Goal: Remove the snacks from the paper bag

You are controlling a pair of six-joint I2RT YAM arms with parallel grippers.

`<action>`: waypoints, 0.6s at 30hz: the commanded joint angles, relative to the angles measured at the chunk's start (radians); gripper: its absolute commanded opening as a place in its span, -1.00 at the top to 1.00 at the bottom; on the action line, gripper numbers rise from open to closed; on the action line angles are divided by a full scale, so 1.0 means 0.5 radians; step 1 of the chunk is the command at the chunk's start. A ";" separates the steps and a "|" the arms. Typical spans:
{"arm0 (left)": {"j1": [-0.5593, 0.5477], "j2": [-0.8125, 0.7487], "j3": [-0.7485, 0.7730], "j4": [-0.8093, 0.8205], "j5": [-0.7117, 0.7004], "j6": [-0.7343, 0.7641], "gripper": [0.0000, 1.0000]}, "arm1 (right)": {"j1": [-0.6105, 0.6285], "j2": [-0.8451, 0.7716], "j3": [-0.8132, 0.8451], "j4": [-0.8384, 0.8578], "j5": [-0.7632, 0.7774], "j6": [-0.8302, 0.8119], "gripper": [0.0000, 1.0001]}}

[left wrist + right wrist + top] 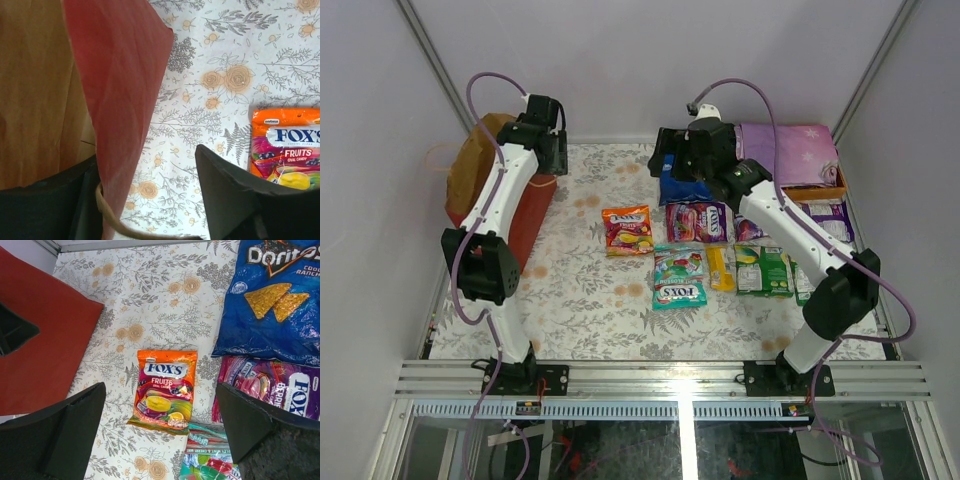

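Note:
The red paper bag [525, 215] lies at the table's left with its brown inside [35, 90] showing. My left gripper [548, 150] is at the bag's mouth. Its jaws straddle the red wall [120, 85], one finger inside and one outside, with a gap left beside the wall. A tan handle [107, 212] loops under them. The snacks lie on the table: an orange Fox's pack [165, 390], a blue Doritos bag [270, 300], a purple Fox's pack [265, 390], and teal [679, 277], yellow [720, 267] and green [762, 270] packs. My right gripper [160, 387] hangs open above the Doritos bag, holding nothing.
A folded purple star-print cloth [790, 150] lies at the back right, with an orange tray [815, 190] just in front of it. White walls close in the floral tablecloth [590, 300] on three sides.

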 commanded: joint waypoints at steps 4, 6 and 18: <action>-0.006 0.022 0.045 -0.043 0.001 0.032 0.09 | -0.029 -0.093 -0.020 0.081 -0.028 0.027 -0.99; 0.000 0.029 0.055 -0.005 -0.021 0.082 0.27 | -0.029 -0.084 -0.019 0.084 -0.037 0.030 -0.99; 0.148 0.429 0.471 0.256 -0.128 0.395 1.00 | -0.036 -0.032 0.019 0.071 -0.102 0.042 -0.99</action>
